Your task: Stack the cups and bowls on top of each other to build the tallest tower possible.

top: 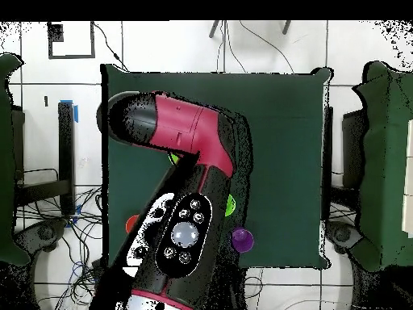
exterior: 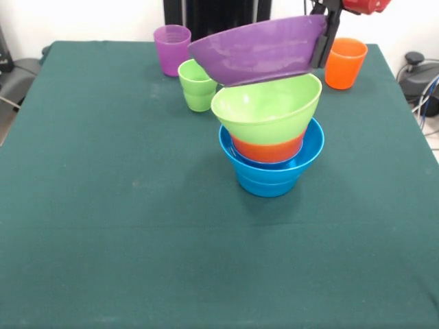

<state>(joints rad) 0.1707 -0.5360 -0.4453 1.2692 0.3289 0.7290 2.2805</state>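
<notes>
My gripper (exterior: 322, 40) is at the top right of the front view, shut on the right rim of the large purple bowl (exterior: 257, 49). It holds the bowl tilted just over the tower. The tower is a large light blue bowl (exterior: 269, 179), a small orange bowl (exterior: 267, 149) inside it, and a tilted lime green bowl (exterior: 267, 110) on top. I cannot tell whether the purple bowl touches the green rim. A purple cup (exterior: 171, 48), a green cup (exterior: 196, 86) and an orange cup (exterior: 345, 63) stand at the far side. The yellow cup and the other small bowls are hidden.
The table wears a dark green cloth (exterior: 103, 205). In the overhead view my arm (top: 181, 210) covers the tower; the purple cup (top: 241, 239) and the orange cup (top: 131, 224) peek out beside it. Cables lie off the table's right edge (exterior: 420, 75).
</notes>
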